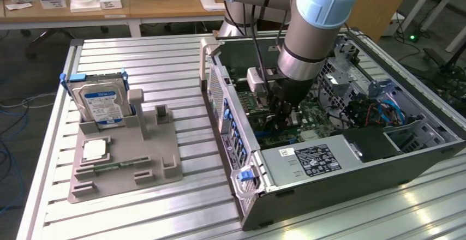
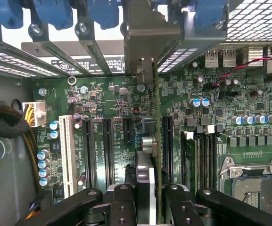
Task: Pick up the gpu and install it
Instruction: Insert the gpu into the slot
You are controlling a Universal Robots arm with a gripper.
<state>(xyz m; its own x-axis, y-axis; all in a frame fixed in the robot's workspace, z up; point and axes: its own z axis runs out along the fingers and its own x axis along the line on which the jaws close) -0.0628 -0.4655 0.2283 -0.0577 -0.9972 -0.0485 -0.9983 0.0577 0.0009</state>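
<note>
The gpu (image 2: 151, 155) is standing on edge inside the case (image 1: 350, 166), seen edge-on from the wrist: a thin green board with its metal bracket (image 2: 150, 35) reaching up into the rear slot openings, its lower edge hovering over or entering a black slot (image 2: 166, 141) on the motherboard (image 2: 112, 94); whether it is seated, cannot tell. Judging it light and stiff, a rigid card, but fragile: bare components, thin board, edge connector easily damaged by skewed pressing. Best hold looks to be the top edge across the board's thickness, away from the fan, which is where the gripper (image 2: 151, 197) is clamping it now, jaws narrow, one finger (image 2: 122, 205) on each face. In the exterior view the gripper (image 1: 280, 119) is reaching down into the open case. Outside, on the grey holder (image 1: 124, 158), a hard drive (image 1: 102, 105) is standing upright and a small chip (image 1: 95, 150) is lying flat, well apart from the work.
</note>
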